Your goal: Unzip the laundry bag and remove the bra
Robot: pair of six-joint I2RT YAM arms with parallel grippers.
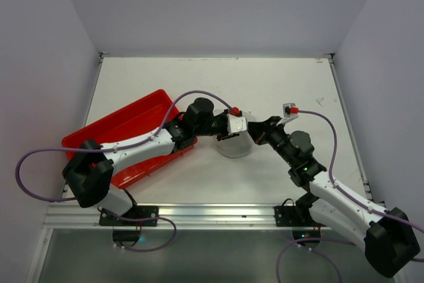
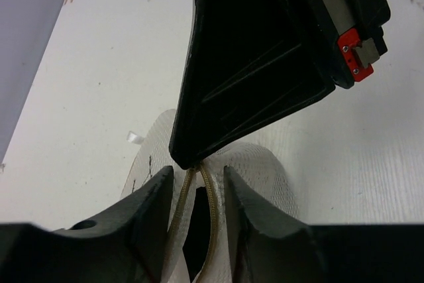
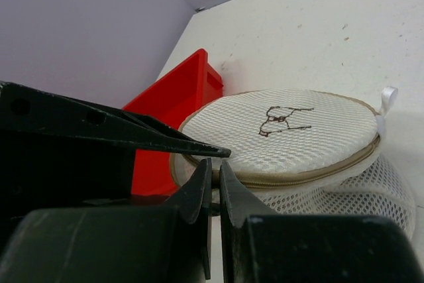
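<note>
The laundry bag (image 1: 236, 146), a round white mesh drum with a tan zipper rim, sits at mid-table between both arms. In the right wrist view its lid (image 3: 285, 127) bears a small brown sketch. My right gripper (image 3: 215, 169) is shut on the bag's zipper at the rim's near end. From the left wrist view my left gripper (image 2: 197, 178) straddles the parted zipper tapes (image 2: 211, 203), its jaws apart with mesh between them. A black gap (image 2: 195, 230) shows between the tapes; I cannot tell if it is the bra.
A red plastic tray (image 1: 126, 127) lies left of the bag, partly under my left arm (image 1: 142, 144). Its corner (image 3: 182, 97) rises just behind the bag in the right wrist view. Grey walls close in the table at the back and both sides.
</note>
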